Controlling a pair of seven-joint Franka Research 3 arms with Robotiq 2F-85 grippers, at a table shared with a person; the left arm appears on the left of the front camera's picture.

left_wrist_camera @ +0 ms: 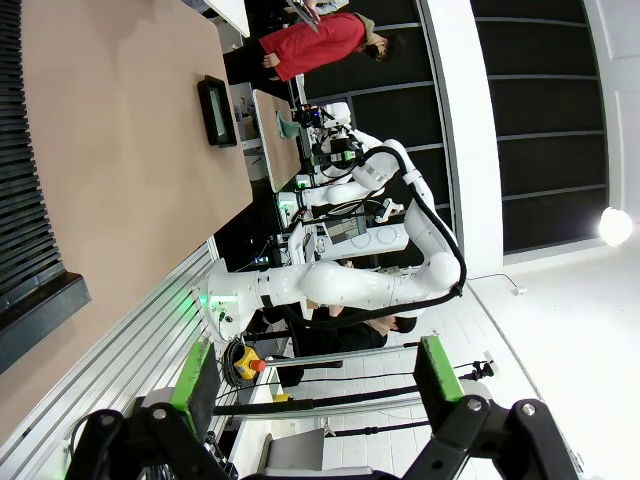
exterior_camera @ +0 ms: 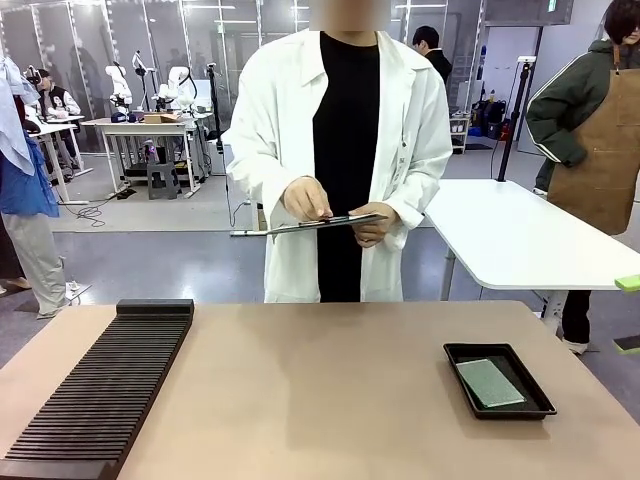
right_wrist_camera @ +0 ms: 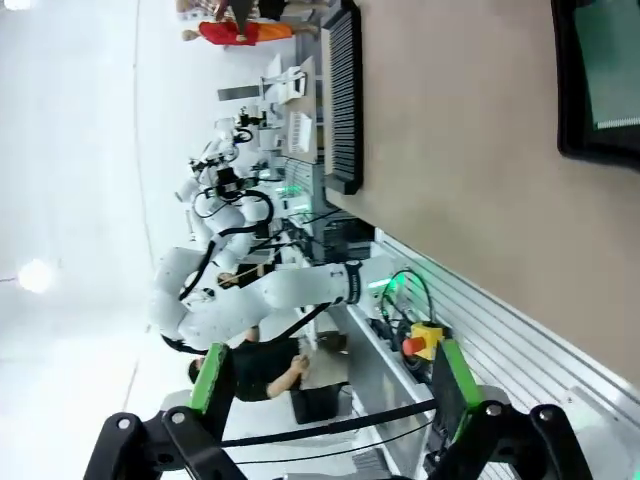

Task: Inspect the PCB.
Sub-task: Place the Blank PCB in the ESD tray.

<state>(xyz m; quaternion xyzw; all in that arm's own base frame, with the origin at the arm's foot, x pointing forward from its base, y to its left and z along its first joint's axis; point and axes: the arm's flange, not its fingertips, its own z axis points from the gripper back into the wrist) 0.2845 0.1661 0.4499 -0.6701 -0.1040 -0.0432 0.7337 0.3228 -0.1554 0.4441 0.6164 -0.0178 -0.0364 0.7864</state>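
The PCB (exterior_camera: 490, 382), a flat grey-green board, lies inside a shallow black tray (exterior_camera: 508, 413) on the right side of the tan table (exterior_camera: 320, 400). In the right wrist view the PCB (right_wrist_camera: 612, 60) and its tray (right_wrist_camera: 563, 90) sit at the top right, far from my right gripper (right_wrist_camera: 330, 385), which is open and holds nothing. My left gripper (left_wrist_camera: 315, 385) is also open and bare, off the table's near edge, with the tray (left_wrist_camera: 203, 100) small and far away. Across the table a person in a white coat holds a clipboard (exterior_camera: 330, 222) in both hands.
A long black ridged rack (exterior_camera: 100, 390) takes up the table's left side, seen also as the rack (right_wrist_camera: 342, 100) in the right wrist view. A white table (exterior_camera: 520, 240) stands behind on the right. The tan surface between rack and tray is bare.
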